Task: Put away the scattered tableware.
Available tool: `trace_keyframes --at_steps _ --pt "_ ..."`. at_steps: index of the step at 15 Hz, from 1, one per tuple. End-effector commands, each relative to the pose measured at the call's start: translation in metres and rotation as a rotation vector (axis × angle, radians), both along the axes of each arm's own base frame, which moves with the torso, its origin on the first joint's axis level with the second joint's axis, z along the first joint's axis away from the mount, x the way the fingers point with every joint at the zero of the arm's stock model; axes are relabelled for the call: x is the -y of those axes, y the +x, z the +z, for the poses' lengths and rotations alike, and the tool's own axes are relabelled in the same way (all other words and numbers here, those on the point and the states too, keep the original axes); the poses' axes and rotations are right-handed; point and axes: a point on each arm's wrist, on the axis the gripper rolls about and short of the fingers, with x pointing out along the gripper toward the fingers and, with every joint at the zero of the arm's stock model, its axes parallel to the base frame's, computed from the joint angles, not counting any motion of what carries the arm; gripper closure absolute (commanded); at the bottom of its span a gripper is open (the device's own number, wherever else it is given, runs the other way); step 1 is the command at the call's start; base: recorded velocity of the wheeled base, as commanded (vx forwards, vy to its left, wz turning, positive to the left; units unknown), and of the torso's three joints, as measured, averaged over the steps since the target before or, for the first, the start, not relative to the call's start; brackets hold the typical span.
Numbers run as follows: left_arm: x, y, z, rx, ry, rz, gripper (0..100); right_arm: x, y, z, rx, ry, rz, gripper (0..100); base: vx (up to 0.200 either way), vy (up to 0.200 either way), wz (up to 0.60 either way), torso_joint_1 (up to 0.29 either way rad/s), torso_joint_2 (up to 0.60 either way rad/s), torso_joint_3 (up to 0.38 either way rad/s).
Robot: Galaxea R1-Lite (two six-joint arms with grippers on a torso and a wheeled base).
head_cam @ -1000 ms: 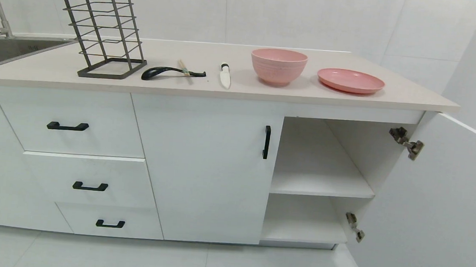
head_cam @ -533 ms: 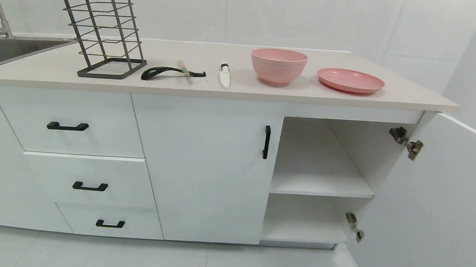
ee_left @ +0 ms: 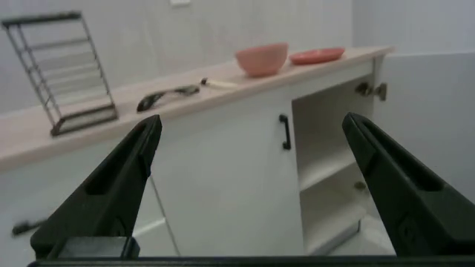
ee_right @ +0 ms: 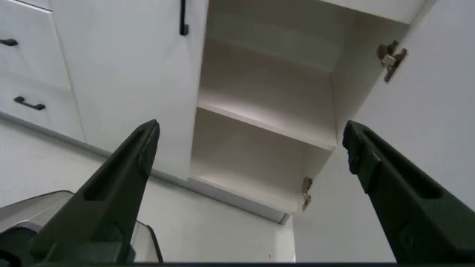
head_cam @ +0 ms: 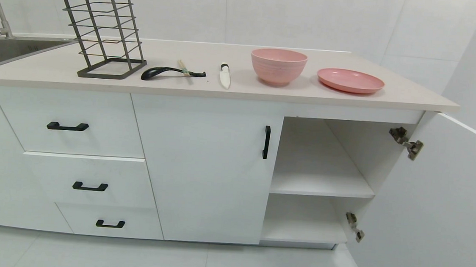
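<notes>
On the beige countertop (head_cam: 207, 90) stand a pink bowl (head_cam: 278, 66) and, right of it, a pink plate (head_cam: 350, 80). Left of the bowl lie a white knife with a black handle (head_cam: 224, 75), a black ladle (head_cam: 162, 73) and a pair of chopsticks (head_cam: 183, 67). The bowl (ee_left: 261, 58), plate (ee_left: 317, 55) and ladle (ee_left: 168, 96) also appear far off in the left wrist view. My left gripper (ee_left: 249, 159) is open, held in front of the cabinets. My right gripper (ee_right: 249, 174) is open, facing the open cabinet's shelves (ee_right: 263, 111).
A dark wire rack (head_cam: 101, 27) stands at the counter's left, beside a steel sink (head_cam: 2, 49) with a faucet. The right cabinet door (head_cam: 440, 204) hangs open, showing two bare shelves (head_cam: 319, 174). The left door (head_cam: 201, 164) and three drawers (head_cam: 73, 124) are closed.
</notes>
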Motion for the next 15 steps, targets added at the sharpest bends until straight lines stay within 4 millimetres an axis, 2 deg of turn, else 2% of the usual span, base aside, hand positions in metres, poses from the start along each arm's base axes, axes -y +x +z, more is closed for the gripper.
trace_keyframes --at_steps 1,2,5,9,11,13,14,15 --pt "-0.001 -0.022 -0.038 -0.015 -0.002 0.09 0 0.0 0.0 0.0 -0.003 -0.002 -0.004 0 0.0 0.0 0.0 0.0 0.0 0.0" --pt "-0.001 -0.024 -0.056 -0.03 0.0 0.099 0 0.0 0.0 0.0 -0.001 -0.008 -0.01 0 0.0 0.0 0.0 0.0 0.0 0.0" --pt "-0.002 -0.009 -0.095 -0.153 0.011 0.178 0 0.001 0.001 0.0 -0.002 -0.008 -0.072 0 0.0 0.0 0.0 0.0 0.0 0.0" --pt "-0.003 -0.007 -0.117 -0.345 0.079 0.288 0 0.002 0.001 0.0 -0.003 0.0 -0.112 0 0.0 0.0 0.0 0.0 0.0 0.0" --pt "-0.002 -0.014 -0.116 -0.226 0.105 0.387 0 0.003 0.001 0.0 -0.006 0.01 -0.124 0 0.0 0.0 0.0 0.0 0.0 0.0" --pt "-0.004 -0.016 -0.101 -0.08 0.083 0.458 0 0.003 0.001 0.0 -0.005 0.008 -0.124 0 0.0 0.0 0.0 0.0 0.0 0.0" --pt "-0.005 -0.015 -0.105 -0.112 0.085 0.5 0 0.003 0.001 0.0 -0.005 0.008 -0.124 0 0.0 0.0 0.0 0.0 0.0 0.0" --pt "-0.005 -0.014 -0.119 -0.243 0.107 0.5 0 0.003 0.001 0.0 -0.005 0.008 -0.124 0 0.0 0.0 0.0 0.0 0.0 0.0"
